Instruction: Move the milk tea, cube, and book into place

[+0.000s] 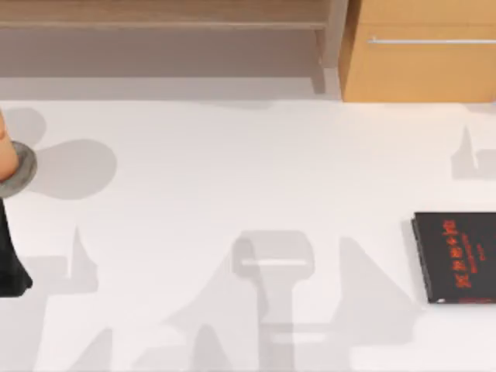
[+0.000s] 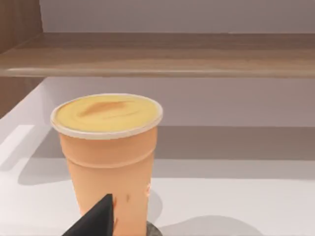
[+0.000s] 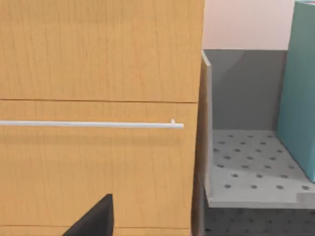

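Tapered peach milk tea [image 2: 110, 162], flat yellow lid

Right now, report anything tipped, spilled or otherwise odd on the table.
Nothing stands out. The milk tea stands upright with no spill around it, on a grey disc at the table's left edge. The black book lies flat near the right edge.

Simulated office, white table [image 1: 256, 170], drawer cabinet [image 1: 422, 54]

Milk tea [image 1: 6, 155] on disc [image 1: 23, 167] at table's [image 1: 232, 178] left edge; thin book [image 1: 457, 256] far right.
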You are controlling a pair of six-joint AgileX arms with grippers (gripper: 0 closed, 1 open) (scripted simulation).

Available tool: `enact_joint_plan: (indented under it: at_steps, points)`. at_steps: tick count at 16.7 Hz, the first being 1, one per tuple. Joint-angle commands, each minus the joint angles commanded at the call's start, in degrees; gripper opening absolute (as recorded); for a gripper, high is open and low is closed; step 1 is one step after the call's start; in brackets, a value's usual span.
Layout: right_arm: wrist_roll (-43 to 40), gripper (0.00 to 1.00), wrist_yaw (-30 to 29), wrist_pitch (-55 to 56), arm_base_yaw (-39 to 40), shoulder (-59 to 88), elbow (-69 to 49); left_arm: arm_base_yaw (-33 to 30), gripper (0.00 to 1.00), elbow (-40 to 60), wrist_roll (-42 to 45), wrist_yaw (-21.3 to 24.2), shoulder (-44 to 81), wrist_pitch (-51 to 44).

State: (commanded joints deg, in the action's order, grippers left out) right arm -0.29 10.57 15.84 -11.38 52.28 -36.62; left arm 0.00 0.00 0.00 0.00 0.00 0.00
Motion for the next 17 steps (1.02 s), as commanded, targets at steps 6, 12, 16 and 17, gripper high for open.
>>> enact_joint_plan:
  at_steps: [6, 12, 16, 17]
  points:
    - [-0.16, 1.00, 6.26, 9.25, -6.67, 30.91, -21.49, 0.00, 1.00, 0.00, 0.00, 0.00, 0.00, 0.00]
    - [-0.30, 1.00, 10.94, 16.22, -11.72, 54.35, -37.66, 0.00, 1.00, 0.00, 0.00, 0.00, 0.00, 0.00]
    - [-0.37, 1.00, 12.49, 18.56, -13.37, 61.77, -43.04, 0.00, 1.00, 0.00, 0.00, 0.00, 0.00, 0.00]
    - [-0.38, 1.00, 12.63, 18.77, -13.52, 62.42, -43.51, 0.00, 1.00, 0.00, 0.00, 0.00, 0.00, 0.00]
